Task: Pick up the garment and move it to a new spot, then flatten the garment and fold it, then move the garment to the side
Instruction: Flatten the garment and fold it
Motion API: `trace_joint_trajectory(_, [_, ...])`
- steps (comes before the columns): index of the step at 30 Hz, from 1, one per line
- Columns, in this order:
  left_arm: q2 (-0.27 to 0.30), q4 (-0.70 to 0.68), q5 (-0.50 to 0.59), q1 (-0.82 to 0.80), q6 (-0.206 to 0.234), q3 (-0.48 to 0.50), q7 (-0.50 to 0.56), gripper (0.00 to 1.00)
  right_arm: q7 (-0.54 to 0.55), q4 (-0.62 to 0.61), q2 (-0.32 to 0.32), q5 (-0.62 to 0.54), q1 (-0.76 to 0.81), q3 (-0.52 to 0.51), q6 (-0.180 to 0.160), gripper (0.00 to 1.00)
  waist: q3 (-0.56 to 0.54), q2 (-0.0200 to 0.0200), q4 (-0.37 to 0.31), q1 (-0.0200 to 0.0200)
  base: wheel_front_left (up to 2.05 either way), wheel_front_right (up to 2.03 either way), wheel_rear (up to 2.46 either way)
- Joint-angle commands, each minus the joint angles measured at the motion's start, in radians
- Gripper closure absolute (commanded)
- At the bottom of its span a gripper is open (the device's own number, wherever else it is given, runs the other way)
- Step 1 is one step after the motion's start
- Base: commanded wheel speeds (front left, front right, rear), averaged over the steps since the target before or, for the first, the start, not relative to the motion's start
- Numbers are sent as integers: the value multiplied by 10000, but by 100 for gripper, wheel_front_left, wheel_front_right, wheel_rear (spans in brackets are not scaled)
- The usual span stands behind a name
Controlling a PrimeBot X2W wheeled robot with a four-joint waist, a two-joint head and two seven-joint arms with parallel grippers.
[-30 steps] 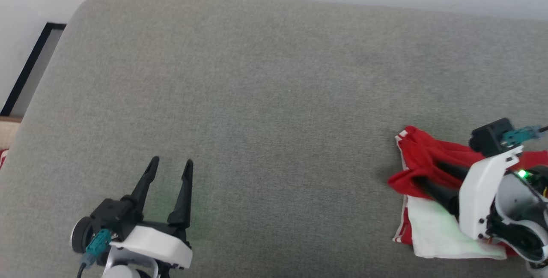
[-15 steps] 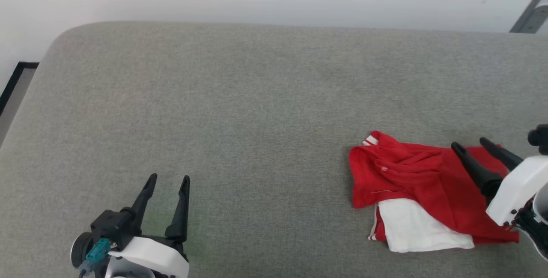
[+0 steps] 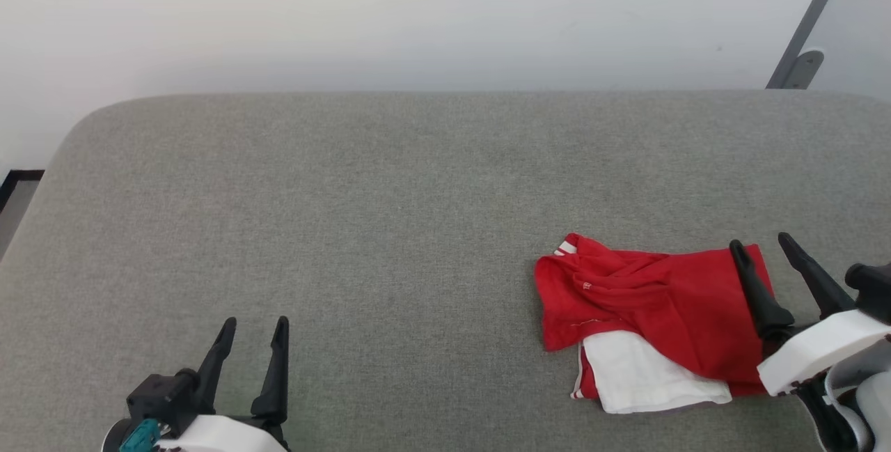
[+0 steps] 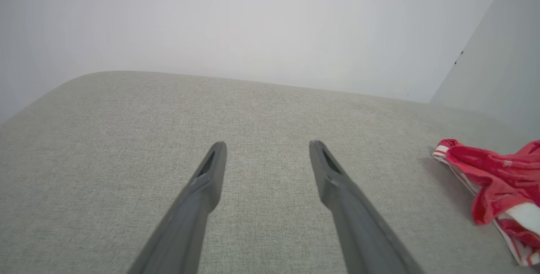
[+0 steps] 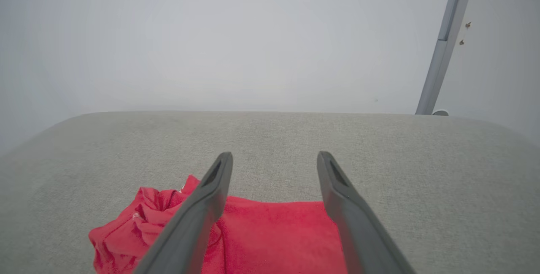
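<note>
A broad grey fabric cushion (image 3: 362,215) with rounded corners lies flat. Behind its far edge stands a plain white wall (image 3: 418,13). A slanted grey metal bar (image 3: 811,17) rises beyond its far right corner.

Your right gripper (image 3: 760,240) has pulled out of the garment (image 3: 654,299), where its fingers were buried in red folds a second ago. It now stands spread and empty at the garment's 3 o'clock edge. The head camera has tipped up, showing more wall (image 3: 418,20) toward 12 o'clock.
</note>
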Motion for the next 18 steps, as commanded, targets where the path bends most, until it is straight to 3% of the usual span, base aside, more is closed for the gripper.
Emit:
trace_joint_trajectory(1, [14, -124, -89, 172, 23, 92, -51, 0, -120, 1, 153, -291, -36, -47, 1, 0, -89, -1, -42, 0, 0, 0, 0])
trace_joint_trajectory(8, [25, -654, 165, 660, 23, 344, -51, 0, -114, -731, 581, -1333, 768, -1019, -1, 0, -153, -1, 22, 0, 0, 0, 0])
trace_joint_trajectory(18, [-174, -1442, 487, 1599, 23, 694, -51, 0, -119, -1530, 672, -1697, 2108, -2069, -1, 0, -241, -1, 168, 0, 0, 0, 0])
